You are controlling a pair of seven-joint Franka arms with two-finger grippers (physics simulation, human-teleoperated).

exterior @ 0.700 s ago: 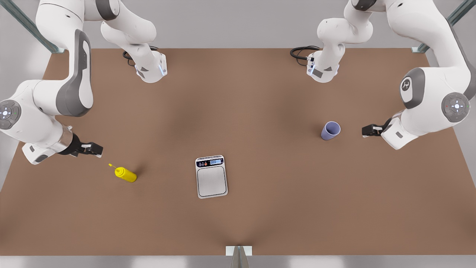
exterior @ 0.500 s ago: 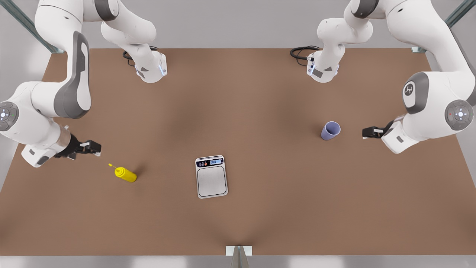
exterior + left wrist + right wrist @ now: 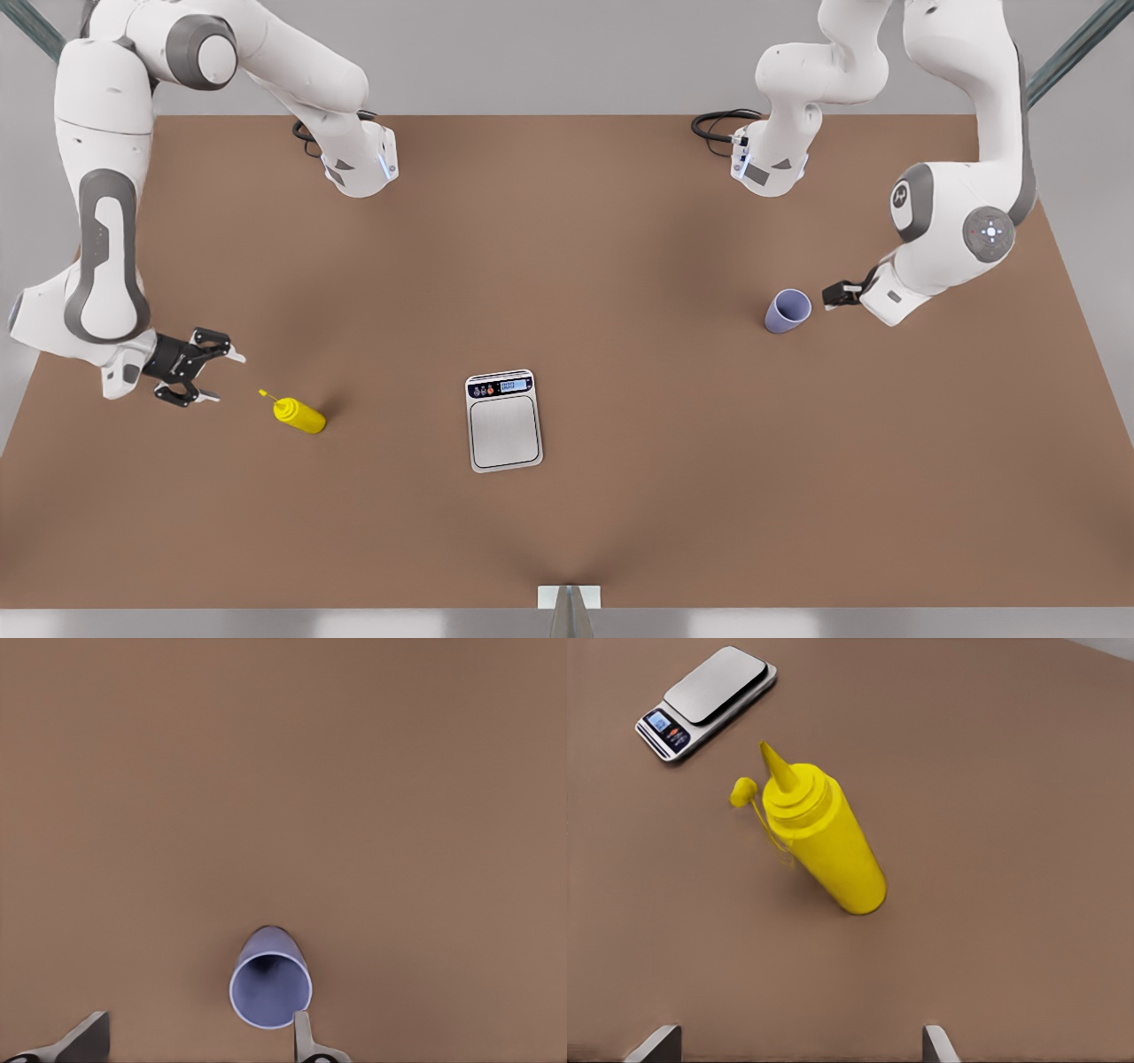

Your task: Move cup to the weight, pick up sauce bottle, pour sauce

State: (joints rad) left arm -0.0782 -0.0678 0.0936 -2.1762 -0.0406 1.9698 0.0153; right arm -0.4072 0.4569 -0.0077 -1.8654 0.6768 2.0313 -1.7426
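The lavender-blue cup (image 3: 788,310) stands upright on the brown table at the front view's right. My left gripper (image 3: 834,294) is open just beside the cup on the side away from the table's middle. In the left wrist view the cup (image 3: 270,988) sits close ahead of the open left gripper (image 3: 195,1045), off to one fingertip's (image 3: 302,1035) side. The yellow sauce bottle (image 3: 301,416) stands at the front view's left. My open right gripper (image 3: 221,377) hovers a short way from its nozzle. The bottle (image 3: 824,846) is ahead of the right gripper (image 3: 797,1047). The weight (image 3: 505,430) lies mid-table, bare.
Both arm bases (image 3: 359,164) (image 3: 769,167) stand at the table's far edge with black cables (image 3: 719,124) beside them. A metal bracket (image 3: 569,596) sits at the middle of the near edge. The weight (image 3: 713,695) lies beyond the bottle in the right wrist view.
The left gripper has moved in toward the cup and now sits right beside it. The right arm has swung round and its wrist has turned, so the gripper's spread fingers now face the bottle.
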